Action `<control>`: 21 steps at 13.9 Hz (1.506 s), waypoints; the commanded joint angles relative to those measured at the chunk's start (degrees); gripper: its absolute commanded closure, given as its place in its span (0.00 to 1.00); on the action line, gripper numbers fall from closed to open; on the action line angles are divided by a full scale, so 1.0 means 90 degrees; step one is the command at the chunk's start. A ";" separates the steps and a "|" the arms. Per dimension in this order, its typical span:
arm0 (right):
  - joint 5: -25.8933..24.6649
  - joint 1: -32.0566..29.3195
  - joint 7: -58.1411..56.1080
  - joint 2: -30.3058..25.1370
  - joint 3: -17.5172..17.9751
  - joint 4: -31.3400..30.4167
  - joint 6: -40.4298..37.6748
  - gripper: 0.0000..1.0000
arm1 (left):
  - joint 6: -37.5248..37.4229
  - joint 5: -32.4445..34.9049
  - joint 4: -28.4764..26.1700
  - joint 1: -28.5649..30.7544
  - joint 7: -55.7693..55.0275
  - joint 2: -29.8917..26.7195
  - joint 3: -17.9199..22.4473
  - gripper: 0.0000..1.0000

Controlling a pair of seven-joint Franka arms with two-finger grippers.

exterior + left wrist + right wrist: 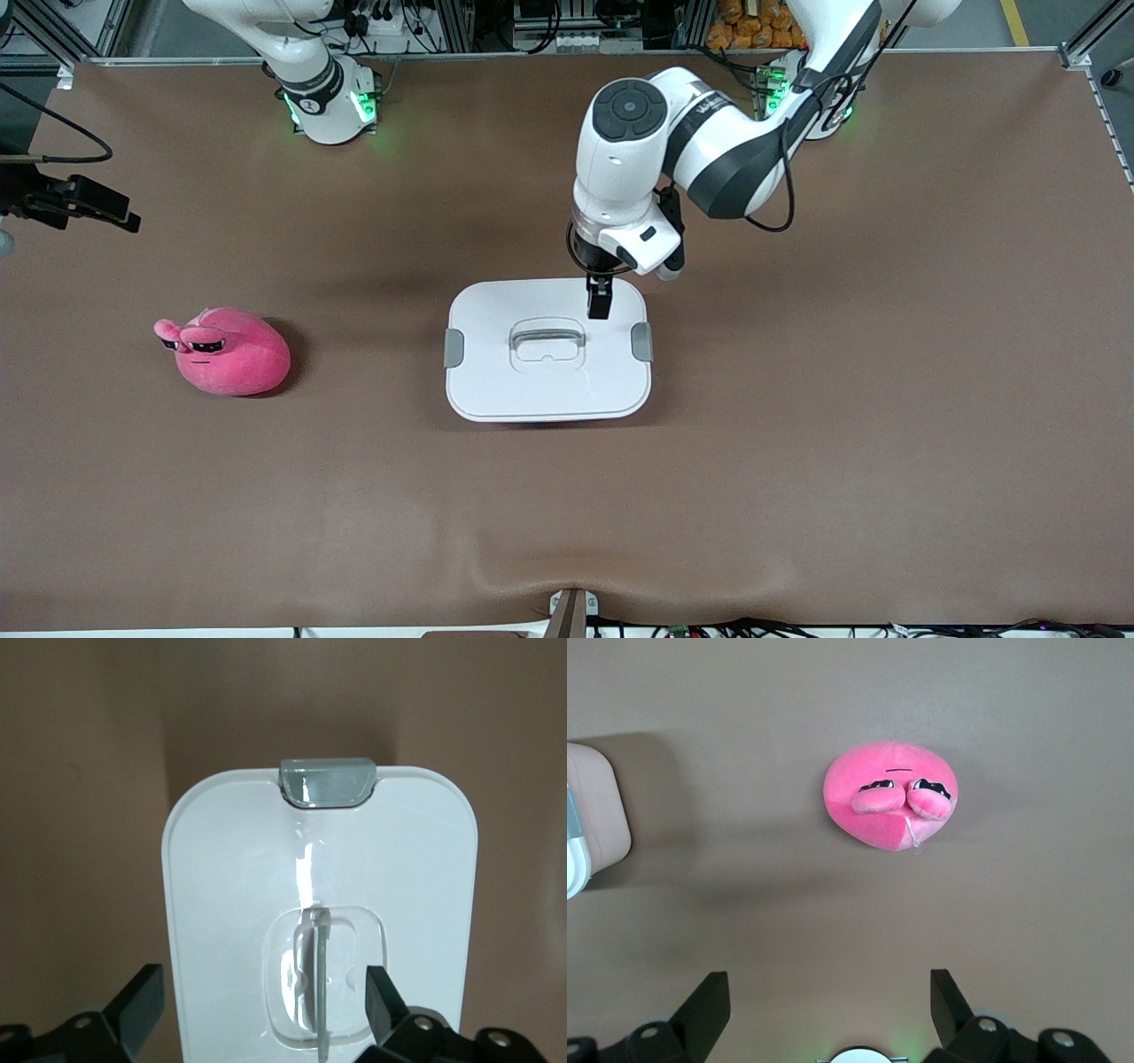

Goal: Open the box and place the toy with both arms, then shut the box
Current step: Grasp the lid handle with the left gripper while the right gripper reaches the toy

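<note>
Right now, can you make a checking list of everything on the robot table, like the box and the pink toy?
Surface: brown table, one wrinkle at the camera edge.
Box: lid shut, grey clips on both ends, handle standing up.
Toy: on the table toward the right arm's end, apart from the box.
Clutter: nothing seen.
Left gripper: open, over the lid by the handle.
Right gripper: open, high over bare table near the toy.
Cables: black cable along the left arm.
Surroundings: green-lit bases, metal frames.
</note>
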 commanded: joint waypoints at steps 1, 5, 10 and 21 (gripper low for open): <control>0.0092 -0.0071 0.0066 -0.0012 0.0038 -0.0009 -0.0021 0.00 | 0.0223 0.0363 0.0424 -0.0238 -0.0724 0.0417 0.0069 0.04; 0.0092 -0.0071 0.0056 -0.0002 0.0038 -0.0009 -0.0021 0.00 | 0.0712 0.0782 0.0513 -0.0414 -0.1390 0.0759 0.0079 0.09; 0.0082 -0.0149 0.0065 0.0299 0.0019 0.0059 -0.0031 0.00 | 0.1025 0.1202 0.0679 -0.0531 -0.1674 0.1101 0.0127 0.15; -0.0026 -0.0011 -0.0303 0.1911 0.0019 0.0480 -0.0519 0.00 | 0.1406 0.1720 0.0659 -0.0560 -0.1605 0.1356 0.0157 0.47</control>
